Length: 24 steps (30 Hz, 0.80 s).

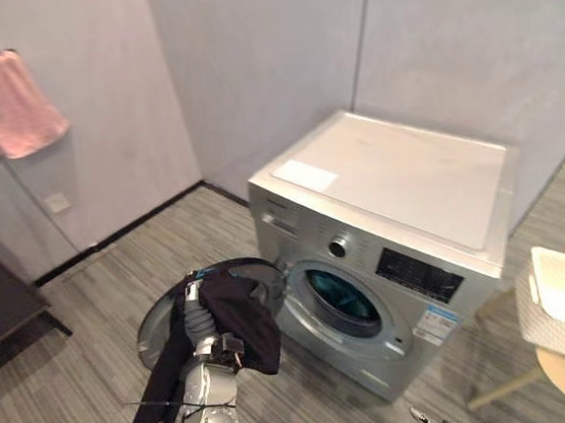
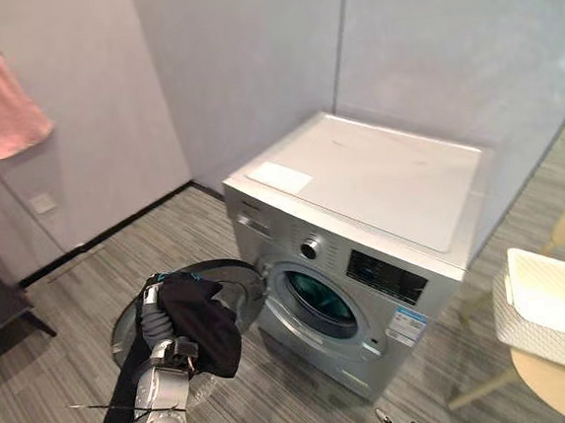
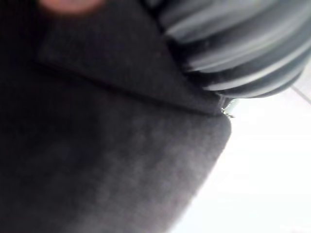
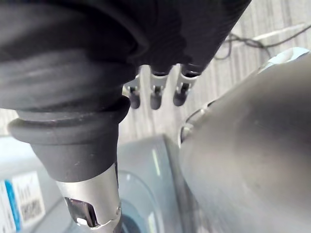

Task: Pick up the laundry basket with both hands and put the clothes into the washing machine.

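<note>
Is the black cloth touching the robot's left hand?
Touching. The left eye view shows the cloth draped over the left hand, hanging down past its arm.

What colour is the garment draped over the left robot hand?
The garment is plain black, best seen in the left eye view.

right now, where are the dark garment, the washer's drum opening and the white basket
garment [image 1: 245, 322], left eye view, on its draped middle
drum opening [image 1: 344, 300], left eye view, centre of the dark hole
basket [image 1: 548, 332], left eye view, on its side wall
</note>
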Motion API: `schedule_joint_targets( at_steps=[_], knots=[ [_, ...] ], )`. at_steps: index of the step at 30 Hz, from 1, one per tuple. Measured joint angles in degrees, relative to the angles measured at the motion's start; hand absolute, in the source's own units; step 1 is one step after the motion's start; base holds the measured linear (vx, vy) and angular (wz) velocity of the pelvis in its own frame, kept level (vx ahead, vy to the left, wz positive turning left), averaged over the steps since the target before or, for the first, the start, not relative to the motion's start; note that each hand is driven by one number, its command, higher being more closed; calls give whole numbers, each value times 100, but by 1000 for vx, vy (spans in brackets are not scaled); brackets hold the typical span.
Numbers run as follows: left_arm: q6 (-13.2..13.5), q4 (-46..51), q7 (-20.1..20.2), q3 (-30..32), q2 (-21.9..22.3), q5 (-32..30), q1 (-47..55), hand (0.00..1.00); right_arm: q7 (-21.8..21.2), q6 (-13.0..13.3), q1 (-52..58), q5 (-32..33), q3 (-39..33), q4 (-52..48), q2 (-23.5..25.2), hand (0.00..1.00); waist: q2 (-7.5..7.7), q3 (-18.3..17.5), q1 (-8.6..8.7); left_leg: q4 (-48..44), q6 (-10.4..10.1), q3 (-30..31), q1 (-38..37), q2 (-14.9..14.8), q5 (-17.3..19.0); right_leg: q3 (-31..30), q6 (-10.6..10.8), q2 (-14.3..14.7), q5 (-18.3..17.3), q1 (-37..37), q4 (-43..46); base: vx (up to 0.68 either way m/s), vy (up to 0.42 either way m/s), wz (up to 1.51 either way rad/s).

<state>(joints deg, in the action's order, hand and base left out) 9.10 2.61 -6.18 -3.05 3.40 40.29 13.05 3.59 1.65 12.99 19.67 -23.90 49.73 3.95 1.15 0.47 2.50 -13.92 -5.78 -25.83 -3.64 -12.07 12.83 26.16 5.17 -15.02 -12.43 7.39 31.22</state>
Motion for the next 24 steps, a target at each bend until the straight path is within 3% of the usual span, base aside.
schedule_joint_targets(
  at_steps=[3, 6, 8, 10, 11, 12, 13, 14, 15, 17, 19, 21, 22, 23, 24],
  knots=[
    [-62, 16, 89, -219, 47, 2, -94, 100, 3, 10, 98, 0, -170, -24, -20, 0, -111, 13, 13, 344, -64, -34, -132, -14, -235, 77, -166, 252, -47, -169, -428, 102, -94, -19],
    [-140, 16, 122, -238, 50, 17, -94, 100, 13, 23, 260, 24, -250, -22, -5, 0, -188, 3, 8, 222, -99, 41, -411, -220, -270, 252, -184, 527, -79, -667, -814, 212, -81, 11],
    [-142, 1, 123, -187, 54, 77, -81, 100, 9, 28, 276, 53, -206, 62, 10, 0, -184, 51, -10, -512, 27, 136, -239, -398, -183, 302, -178, 628, -101, -889, -981, 130, -89, 7],
    [-136, 43, 130, -100, 58, 181, -77, 100, 4, 43, 237, 64, -177, 59, 6, 0, -243, 76, -75, -2326, 195, 555, 434, -890, -206, 256, -241, 849, -205, -1182, -1153, 69, -82, -22],
    [-136, 82, 130, -90, 64, 182, -35, 100, 3, 62, 218, 69, -113, 49, -54, 0, -366, 108, -153, -3360, 565, 1036, 874, -1125, -503, 116, -289, 976, -364, -1278, -1100, 60, -54, -48],
    [-137, 84, 129, -80, 64, 183, 0, 100, 3, 58, 217, 66, -38, 53, -120, 0, -406, 112, -202, -3756, 689, 1262, 1031, -1173, -756, -21, -314, 1017, -408, -1321, -1078, 85, 25, -93],
    [-138, 95, 128, 25, 63, 186, 114, 100, 5, 42, 178, 50, 172, 51, -231, 0, -467, 88, -290, -4260, 702, 1608, 1288, -1171, -1463, -326, -346, 1096, -455, -1363, -1080, 136, 47, -115],
    [-139, 97, 125, 131, 58, 187, 196, 100, 4, 39, 107, 41, 330, 53, -266, 0, -406, 102, -347, -4536, 586, 1781, 1452, -1103, -2039, -540, -369, 1102, -455, -1369, -1161, 215, 53, -138],
    [-143, 91, 118, 147, 4, 192, 259, 100, 23, 32, 22, -11, 463, 49, -277, 0, -376, 91, -364, -4753, 458, 1981, 1643, -926, -1537, -784, -383, 1071, -444, -1350, -1245, 198, 32, -107],
    [-195, 56, 143, 86, -12, 195, 434, 100, 14, 19, -206, -35, 876, 84, -423, 0, -346, 107, -383, -4461, 375, 2109, 1861, -552, -630, -1246, -279, 952, -267, -1365, -1485, 282, 94, -116],
    [-268, -157, 184, 100, -32, 244, 459, 100, 3, 22, -443, -153, 1185, 172, -429, 0, -244, 160, -400, -3716, 339, 2120, 1896, -330, -361, -1598, -146, 743, -114, -1546, -1791, 349, 169, -112],
    [-313, -340, 246, 47, -17, 303, 440, 100, -43, 61, -626, -240, 1362, 318, -388, 0, -213, 191, -365, -2014, 294, 2309, 1775, 32, -414, -1748, 20, 505, -20, -1729, -1989, 329, 253, -59],
    [-323, -450, 252, -37, -22, 305, 423, 100, -76, 64, -707, -251, 1312, 424, -455, 0, -364, 172, -334, -855, 323, 2507, 1557, 184, -907, -1745, 89, 532, 14, -1796, -2022, 315, 364, -19],
    [-348, -619, 263, -155, -81, 307, 399, 100, -110, 67, -765, -283, 1300, 598, -560, 0, -516, 148, -332, -430, -72, 2662, 1377, 263, -1053, -1829, 170, 467, 57, -1865, -2016, 314, 352, -5],
    [-379, -782, 264, -175, -196, 308, 304, 100, -121, 70, -864, -356, 1317, 727, -525, 0, -461, 174, -305, -253, -3, 2641, 1274, 371, -1077, -1898, 151, 396, 121, -1781, -1971, 236, 267, -1]
  ],
)
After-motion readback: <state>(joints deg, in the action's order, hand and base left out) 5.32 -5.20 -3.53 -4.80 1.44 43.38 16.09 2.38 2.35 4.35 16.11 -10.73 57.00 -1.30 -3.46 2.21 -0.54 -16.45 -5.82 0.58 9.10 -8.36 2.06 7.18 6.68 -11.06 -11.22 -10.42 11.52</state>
